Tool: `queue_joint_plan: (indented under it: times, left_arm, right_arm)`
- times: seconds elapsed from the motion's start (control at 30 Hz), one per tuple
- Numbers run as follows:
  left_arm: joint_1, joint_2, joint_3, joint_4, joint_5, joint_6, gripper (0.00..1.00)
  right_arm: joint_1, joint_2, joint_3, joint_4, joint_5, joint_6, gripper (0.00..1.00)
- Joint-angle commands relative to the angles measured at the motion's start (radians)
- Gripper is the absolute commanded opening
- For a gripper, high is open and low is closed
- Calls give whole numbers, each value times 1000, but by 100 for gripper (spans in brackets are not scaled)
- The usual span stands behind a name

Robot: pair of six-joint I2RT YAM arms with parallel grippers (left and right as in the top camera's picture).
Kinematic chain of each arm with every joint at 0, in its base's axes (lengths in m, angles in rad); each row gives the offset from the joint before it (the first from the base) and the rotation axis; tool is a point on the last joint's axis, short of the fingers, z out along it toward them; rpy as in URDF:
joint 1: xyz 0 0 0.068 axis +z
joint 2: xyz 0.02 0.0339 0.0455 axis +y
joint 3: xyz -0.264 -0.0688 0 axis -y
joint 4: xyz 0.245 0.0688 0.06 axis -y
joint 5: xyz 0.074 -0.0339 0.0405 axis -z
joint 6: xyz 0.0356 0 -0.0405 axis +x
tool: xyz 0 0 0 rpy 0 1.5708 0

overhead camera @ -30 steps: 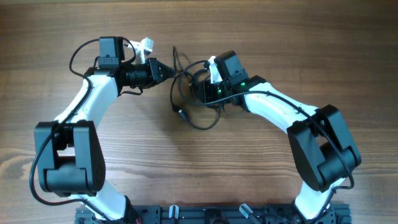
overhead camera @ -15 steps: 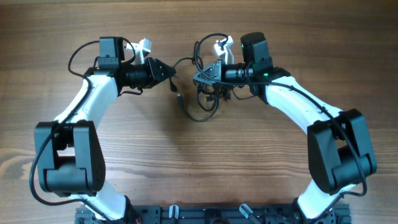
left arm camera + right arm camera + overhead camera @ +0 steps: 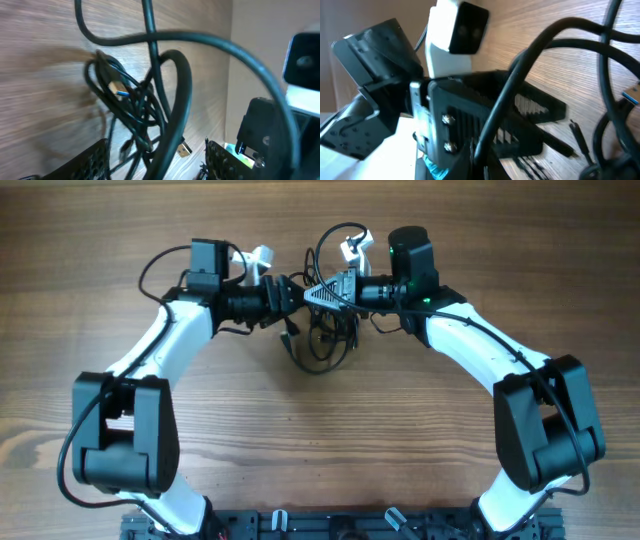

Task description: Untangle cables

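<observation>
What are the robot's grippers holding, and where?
The right gripper pinches one cord of the cables, just above the tangle. The left gripper is open around them, gripping nothing.

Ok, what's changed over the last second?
Left fingers moved right to the cables and opened. Right fingers swung up the table, turned left and closed on the cables, dragging the bundle along. Nothing else changed.

Robot lab: arms [image 3: 160,345], wooden table [image 3: 300,450]
</observation>
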Motion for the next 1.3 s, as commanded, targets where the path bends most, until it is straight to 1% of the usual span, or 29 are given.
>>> queue_joint_plan:
  times: [0.0,0.1,0.17,0.23,0.3,0.37,0.6,0.8,0.97,1.13,1.27]
  left_arm:
    - [-50,31,-3,20,-7,-39,65]
    - [-74,42,-3,21,-73,-63,66]
    - [-79,51,-3,24,-84,-63,66]
    - [-79,64,-2,19,-132,-71,64]
    - [-73,77,-2,0,-190,-118,64]
    - [-68,79,-3,-14,-217,-119,64]
    - [-64,79,-2,-39,-320,-120,58]
    - [-51,79,-2,-54,-409,-122,57]
    - [-31,79,-3,-66,-441,-122,57]
    - [-6,79,-2,-75,-460,-122,57]
    - [47,79,-2,-87,-472,-122,56]
  right_arm:
    - [6,-25,5,101,-111,87,4]
    - [6,-25,5,210,-172,170,4]
    - [6,-25,5,275,-206,213,4]
    - [-3,-25,5,351,-235,257,4]
    - [-26,-25,5,438,-255,320,4]
    - [-60,-25,5,498,-266,369,4]
    - [-215,-25,5,528,-296,425,5]
    - [-375,-25,5,528,-354,433,4]
    - [-516,-25,5,528,-428,424,4]
    - [-617,-25,-6,523,-492,421,4]
    - [-684,-25,-24,520,-516,393,4]
